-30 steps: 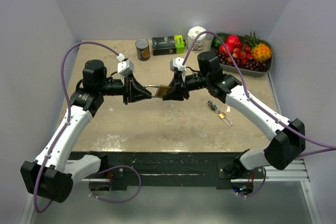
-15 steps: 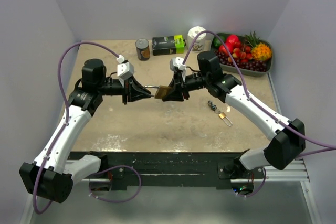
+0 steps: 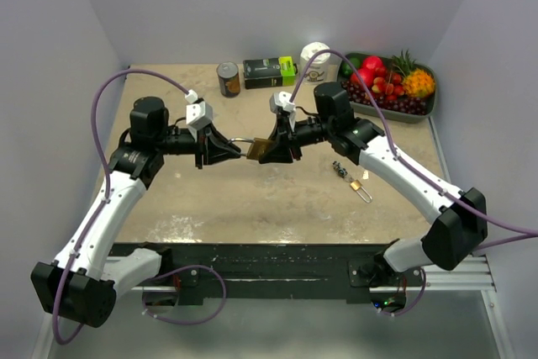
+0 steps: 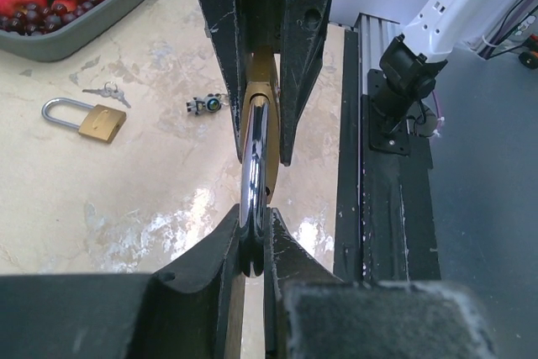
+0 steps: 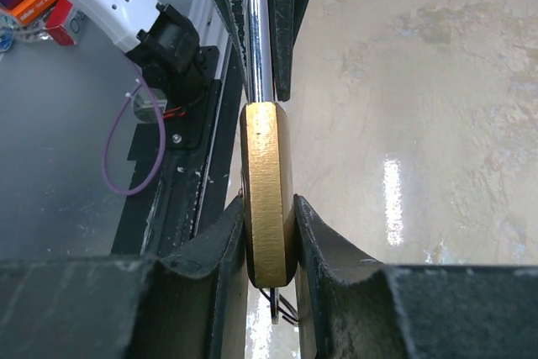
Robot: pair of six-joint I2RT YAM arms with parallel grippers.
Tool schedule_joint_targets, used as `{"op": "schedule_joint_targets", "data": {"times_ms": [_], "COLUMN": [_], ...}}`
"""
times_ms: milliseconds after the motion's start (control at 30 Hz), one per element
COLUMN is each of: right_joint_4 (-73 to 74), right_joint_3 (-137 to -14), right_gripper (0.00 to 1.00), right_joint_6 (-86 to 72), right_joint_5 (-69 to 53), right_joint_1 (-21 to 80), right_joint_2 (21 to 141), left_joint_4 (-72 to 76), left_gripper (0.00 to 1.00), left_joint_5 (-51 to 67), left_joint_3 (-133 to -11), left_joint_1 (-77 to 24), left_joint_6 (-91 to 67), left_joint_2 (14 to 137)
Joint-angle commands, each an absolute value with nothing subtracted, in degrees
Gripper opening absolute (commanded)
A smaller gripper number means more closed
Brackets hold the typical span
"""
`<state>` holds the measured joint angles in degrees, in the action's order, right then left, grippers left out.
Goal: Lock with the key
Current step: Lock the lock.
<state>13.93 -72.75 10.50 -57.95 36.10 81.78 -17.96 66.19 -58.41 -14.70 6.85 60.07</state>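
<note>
Now left jaws pinch the slick-looking steel shackle (image 4: 253,166), right jaws clamp the brass body (image 5: 267,199): rigid, probably heavy, best held flat-sided.

Both arms reach inward with elbows bent and forearms roughly level, their grippers meeting tip to tip. The left gripper (image 3: 238,150) clamps the shackle (image 4: 253,166) of the padlock (image 3: 259,149). The right gripper (image 3: 271,149) pinches its brass body (image 5: 267,199).

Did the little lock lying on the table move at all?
No. The little padlock lies in the same spot as before, just below and left of the fruit tray.
</note>
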Motion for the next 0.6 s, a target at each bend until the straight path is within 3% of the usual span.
{"op": "schedule_joint_targets", "data": {"times_ms": [0,567], "right_joint_4": [3.63,-6.41], "right_joint_3": [-75.94,-74.36], "right_gripper": [0.0,0.0], "right_joint_6": [8.01,3.69], "right_joint_5": [-55.99,-53.34], "right_joint_1": [38.5,41.31], "right_joint_2": [82.35,82.26], "left_joint_4": [-13.09,-4.05], "left_gripper": [0.0,0.0], "left_joint_5": [68.12,66.8], "left_joint_3": [-57.13,-51.59], "left_joint_1": [-17.57,-21.53], "left_joint_6": [6.24,-1.32], "left_joint_2": [59.77,61.44]}}
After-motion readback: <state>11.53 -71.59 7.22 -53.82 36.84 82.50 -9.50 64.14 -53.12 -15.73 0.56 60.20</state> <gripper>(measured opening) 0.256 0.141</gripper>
